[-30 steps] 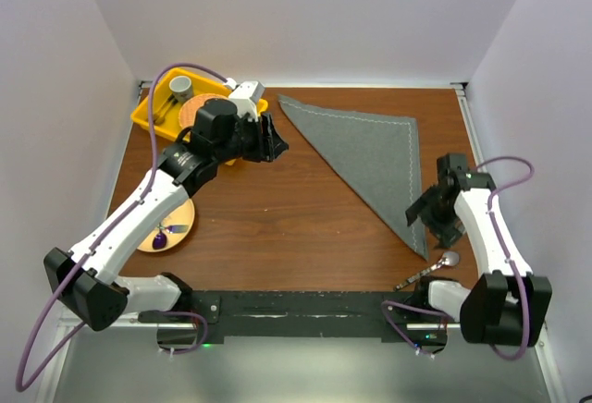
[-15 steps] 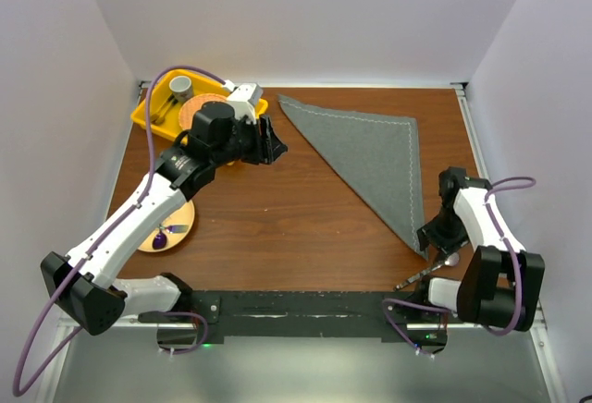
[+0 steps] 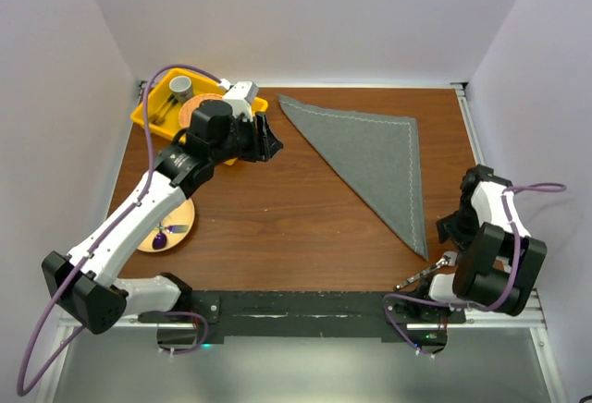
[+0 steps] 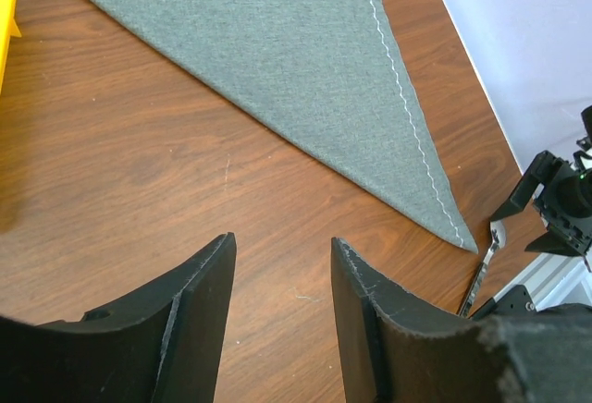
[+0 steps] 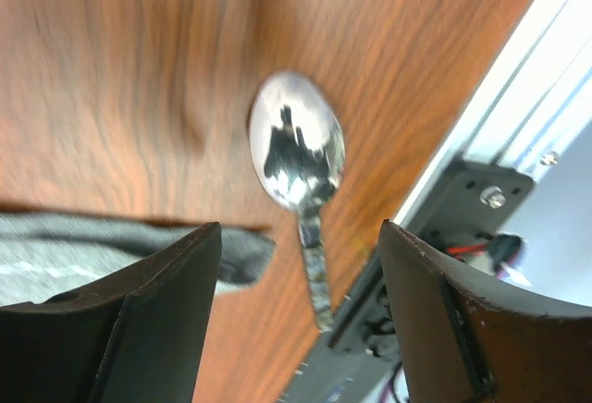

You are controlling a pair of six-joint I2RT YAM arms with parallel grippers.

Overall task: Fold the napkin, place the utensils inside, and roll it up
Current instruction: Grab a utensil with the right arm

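Brown wooden table with white walls around it fills the top view. On its far right part lies the napkin, folded to a triangle whose long point runs toward the near edge. Just beside that point lies the spoon, bowl to the right and handle slanting to the near left. The right gripper hangs close over it, while the left gripper is well apart, near the yellow tray.

From the left wrist, both fingers stand apart with nothing between them.

From the right wrist, the fingers are spread and grasp nothing. The spoon lies on the wood below the gap, bowl ahead and handle running back toward the wrist, so I judge the jaws would close across the handle. The napkin corner lies just beside it.
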